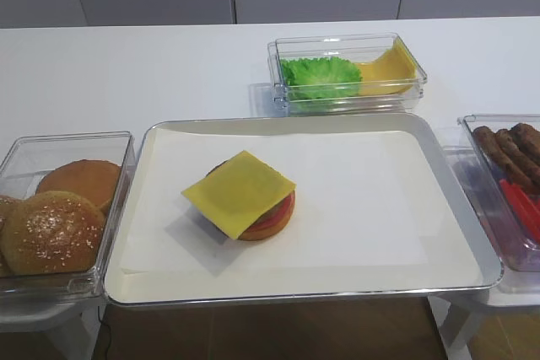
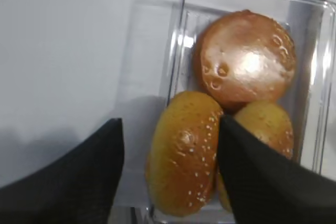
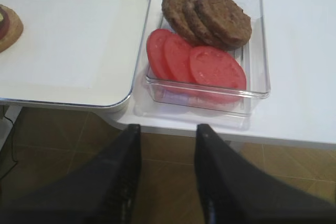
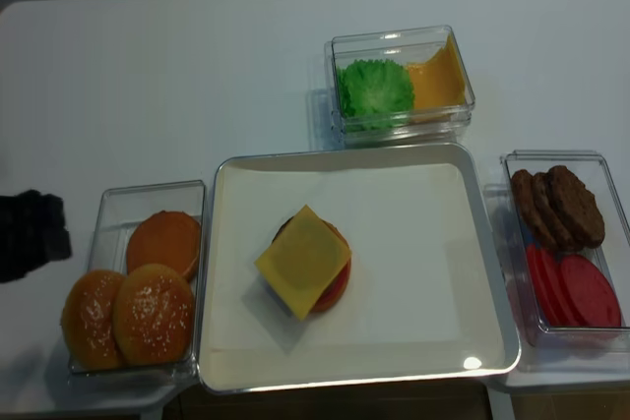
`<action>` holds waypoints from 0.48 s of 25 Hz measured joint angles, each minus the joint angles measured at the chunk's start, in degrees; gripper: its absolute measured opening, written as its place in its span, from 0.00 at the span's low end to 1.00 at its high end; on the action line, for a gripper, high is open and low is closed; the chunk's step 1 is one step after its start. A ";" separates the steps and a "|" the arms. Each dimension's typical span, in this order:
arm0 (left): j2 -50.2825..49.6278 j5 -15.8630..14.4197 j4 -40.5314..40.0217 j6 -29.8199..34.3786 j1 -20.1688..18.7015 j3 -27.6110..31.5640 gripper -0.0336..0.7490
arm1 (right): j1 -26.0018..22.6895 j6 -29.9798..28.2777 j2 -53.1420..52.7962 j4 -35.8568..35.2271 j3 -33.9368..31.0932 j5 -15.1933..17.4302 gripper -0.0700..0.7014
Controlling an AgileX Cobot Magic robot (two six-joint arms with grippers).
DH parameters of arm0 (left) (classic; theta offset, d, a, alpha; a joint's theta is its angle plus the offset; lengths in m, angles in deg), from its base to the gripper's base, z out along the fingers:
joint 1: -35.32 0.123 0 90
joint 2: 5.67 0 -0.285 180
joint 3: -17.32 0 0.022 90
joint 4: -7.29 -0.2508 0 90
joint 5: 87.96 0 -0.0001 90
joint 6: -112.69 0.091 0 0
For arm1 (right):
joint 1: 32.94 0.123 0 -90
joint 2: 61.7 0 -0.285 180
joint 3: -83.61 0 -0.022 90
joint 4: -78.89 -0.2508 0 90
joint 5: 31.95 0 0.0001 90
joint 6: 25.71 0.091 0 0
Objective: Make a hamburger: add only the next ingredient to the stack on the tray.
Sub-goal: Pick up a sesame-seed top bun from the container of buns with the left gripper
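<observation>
The stack of tan bun, dark patty, red tomato and square yellow cheese [image 4: 304,263] sits mid-way on the silver paper-lined tray [image 4: 482,243] at the table's front edge. The sesame-seeded golden top bun [image 2: 184,158] lies in the clear plastic tub [image 4: 116,206] at the front-left corner. The left gripper [image 2: 168,145] hangs part open above it, empty. The right gripper [image 3: 168,135], open and empty, hovers off the front edge near the tub of patties and tomato slices [image 3: 261,40].
</observation>
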 joint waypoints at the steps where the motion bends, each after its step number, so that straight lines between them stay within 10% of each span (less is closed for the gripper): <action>1: -1.02 -0.83 1.43 0.92 0.77 0.00 0.59 | 0.00 0.00 0.00 0.00 0.00 0.00 0.43; 12: -3.79 -5.33 4.05 7.93 7.05 -0.12 0.59 | 0.00 0.00 0.00 0.00 0.00 0.00 0.43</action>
